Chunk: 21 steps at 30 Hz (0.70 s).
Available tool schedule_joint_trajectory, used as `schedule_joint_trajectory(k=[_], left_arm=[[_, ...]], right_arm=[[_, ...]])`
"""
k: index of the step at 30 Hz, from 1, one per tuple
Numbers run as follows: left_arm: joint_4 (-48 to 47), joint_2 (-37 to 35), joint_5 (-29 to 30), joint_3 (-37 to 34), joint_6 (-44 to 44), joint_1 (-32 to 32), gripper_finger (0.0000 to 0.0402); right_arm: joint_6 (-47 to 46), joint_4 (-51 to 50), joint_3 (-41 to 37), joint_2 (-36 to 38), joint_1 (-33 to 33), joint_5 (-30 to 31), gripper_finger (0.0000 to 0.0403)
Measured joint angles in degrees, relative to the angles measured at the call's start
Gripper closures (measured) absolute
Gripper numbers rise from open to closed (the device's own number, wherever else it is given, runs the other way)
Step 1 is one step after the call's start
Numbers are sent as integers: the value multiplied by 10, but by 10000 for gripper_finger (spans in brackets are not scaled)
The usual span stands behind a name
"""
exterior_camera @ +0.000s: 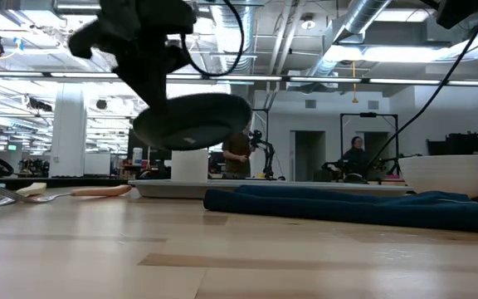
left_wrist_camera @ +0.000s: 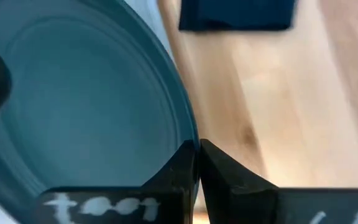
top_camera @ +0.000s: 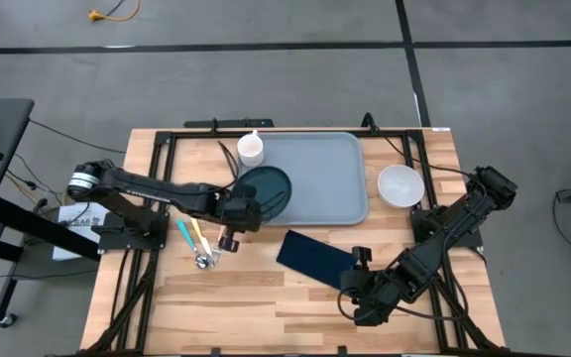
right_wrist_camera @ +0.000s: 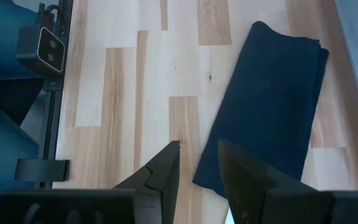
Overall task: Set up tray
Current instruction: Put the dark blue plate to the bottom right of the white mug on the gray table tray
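The round dark teal plate (top_camera: 269,188) is held up by my left gripper (top_camera: 244,210) over the left end of the light blue-grey tray (top_camera: 320,178). In the low view the plate (exterior_camera: 193,120) hangs clear of the table, slightly tilted. A white cup (top_camera: 251,149) stands at the tray's far left corner. The dark navy folded napkin (top_camera: 313,256) lies flat on the table near the tray. My right gripper (top_camera: 358,260) is open at the napkin's right end; in its wrist view its fingers (right_wrist_camera: 197,163) stand over the edge of the napkin (right_wrist_camera: 269,106) and touch nothing. My left gripper (left_wrist_camera: 197,148) pinches the plate's rim (left_wrist_camera: 188,134) between its two fingers, one on the upper face and one below. It comes at the plate steeply down from the table's left and near side. The plate is lifted clear and tilted slightly.
A white bowl (top_camera: 400,185) sits on the table right of the tray. Cutlery with a teal and a pale handle (top_camera: 198,243) lies left of the napkin. Bare wood (top_camera: 266,307) lies along the near edge. People stand in the room behind (exterior_camera: 237,154).
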<state>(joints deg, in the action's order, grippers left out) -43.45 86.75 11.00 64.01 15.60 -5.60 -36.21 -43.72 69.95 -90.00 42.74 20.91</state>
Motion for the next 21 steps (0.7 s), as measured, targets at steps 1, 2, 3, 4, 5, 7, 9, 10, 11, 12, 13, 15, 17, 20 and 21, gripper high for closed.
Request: schedule_joint_trajectory(k=[1, 2, 3, 4, 5, 7, 9, 10, 11, 12, 13, 15, 17, 20, 21], left_arm=[[8, 11, -1, 0, 13, 3, 400], [12, 25, -3, 0, 23, 8, 400], [9, 40, -2, 5, 34, 12, 400], [3, 54, 2, 11, 43, 14, 400], [-1, 68, 2, 20, 50, 18, 400], [-2, 94, 2, 36, 63, 26, 400], [-6, 114, 3, 52, 73, 34, 400], [-6, 122, 3, 57, 81, 38, 400], [-7, 130, 3, 64, 87, 42, 400], [-7, 136, 4, 69, 92, 46, 400], [-5, 138, 5, 71, 99, 49, 400], [-6, 139, 11, 71, 105, 56, 400], [0, 144, 16, 71, 108, 64, 400], [-5, 147, 14, 71, 108, 72, 400], [-2, 151, 9, 71, 108, 74, 400]], right_arm=[[-2, 0, 0, 0, 0, 0, 301], [-2, 0, 0, 0, 0, 0, 301], [-4, -1, 0, 0, 0, 0, 301], [-8, -2, 1, 0, 0, 0, 301], [-9, -4, 0, 0, 0, 0, 301], [-11, -4, 0, 0, 0, 0, 301], [-14, -5, 0, 0, 0, 0, 301], [-14, -5, 0, 0, 0, 0, 301], [-14, -4, 0, 0, 0, 0, 301], [-15, -5, 0, 0, 0, 0, 301], [-17, -5, 0, 0, 0, 0, 301], [-19, -5, 0, 0, 0, 0, 301], [-19, -6, 0, 0, 1, -1, 301], [-19, -8, 0, 0, 3, -1, 301], [-19, -9, 0, 0, 3, -1, 301]])
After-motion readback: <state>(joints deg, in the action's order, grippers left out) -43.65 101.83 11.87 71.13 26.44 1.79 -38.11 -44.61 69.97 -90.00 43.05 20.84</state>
